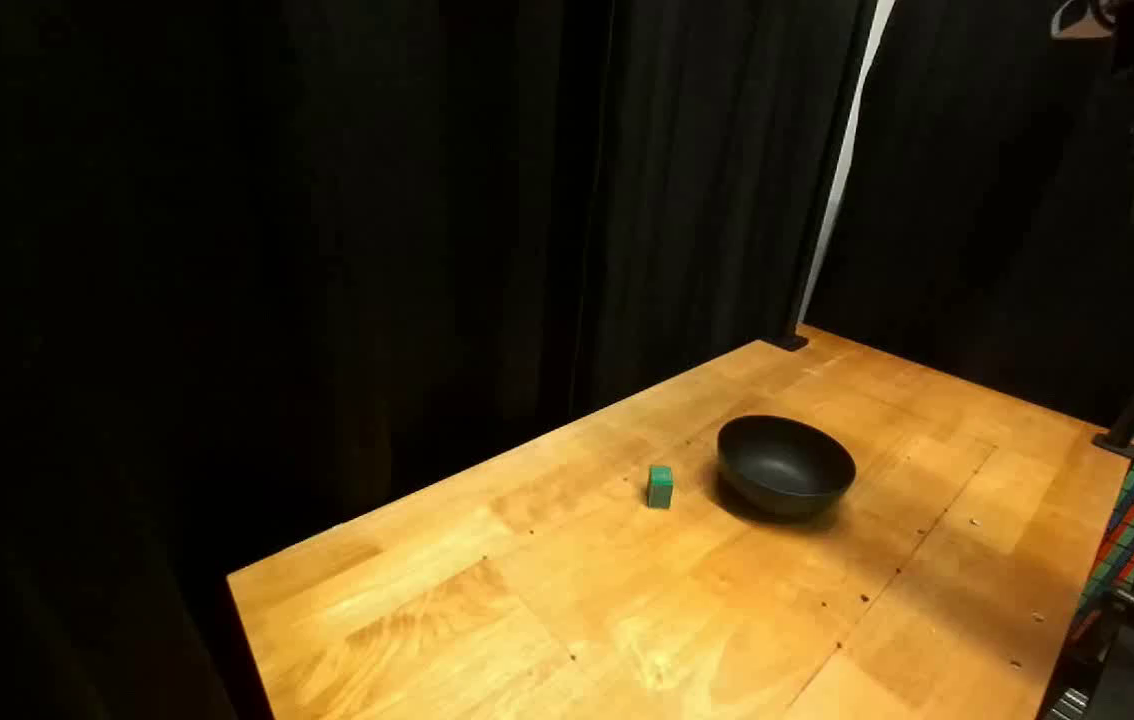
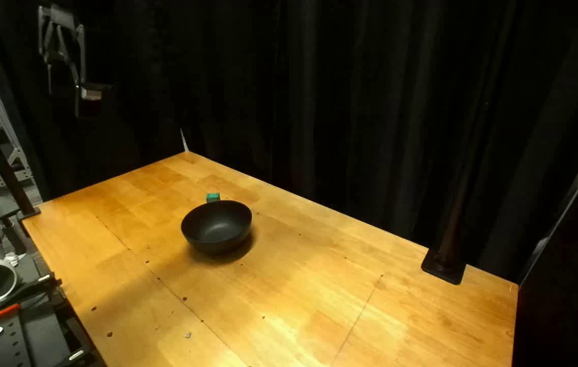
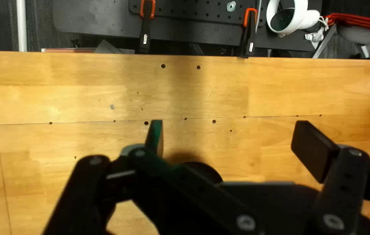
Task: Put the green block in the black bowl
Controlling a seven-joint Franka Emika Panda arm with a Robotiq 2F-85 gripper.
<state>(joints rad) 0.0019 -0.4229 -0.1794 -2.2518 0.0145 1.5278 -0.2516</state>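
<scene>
The green block (image 1: 660, 487) is a small cube standing on the wooden table beside the black bowl (image 1: 787, 468), with a gap between them. In an exterior view the block (image 2: 213, 197) shows just behind the rim of the bowl (image 2: 216, 227), partly hidden by it. The bowl sits upright; the visible part of its inside holds nothing. My gripper (image 2: 67, 92) is high above the table, well away from both. In the wrist view the gripper (image 3: 232, 143) is open wide with nothing between the fingers. There the bowl (image 3: 204, 171) is mostly hidden behind the gripper, and the block is not visible.
The wooden table (image 1: 527, 620) has dark posts at its edges, one with a black base (image 2: 443, 266). Black curtains (image 2: 345, 102) hang behind it. A dark side surface (image 3: 100, 16) with clamps (image 3: 145, 29) and a white ring-shaped device (image 3: 287, 16) adjoins the table's edge.
</scene>
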